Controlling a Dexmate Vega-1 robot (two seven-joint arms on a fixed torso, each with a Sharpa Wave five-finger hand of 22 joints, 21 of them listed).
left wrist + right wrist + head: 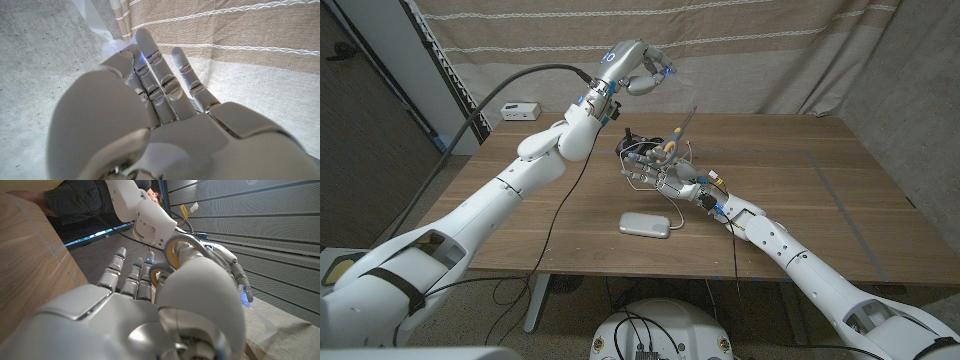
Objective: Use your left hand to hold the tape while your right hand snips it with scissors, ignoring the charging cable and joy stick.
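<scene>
Right hand [665,170] grips the scissors [672,140] low; left hand [642,72] pinches tape [692,100] aloft; the snip comes next, I judge

this looks like a robotics lab or test room, not a home. a plain brown wooden table [800,200] stands on a bare grey concrete floor [920,150]. behind the table hangs a beige striped cloth curtain [770,50], and overhead runs a grey ribbed metal ceiling panel [260,225].
</scene>
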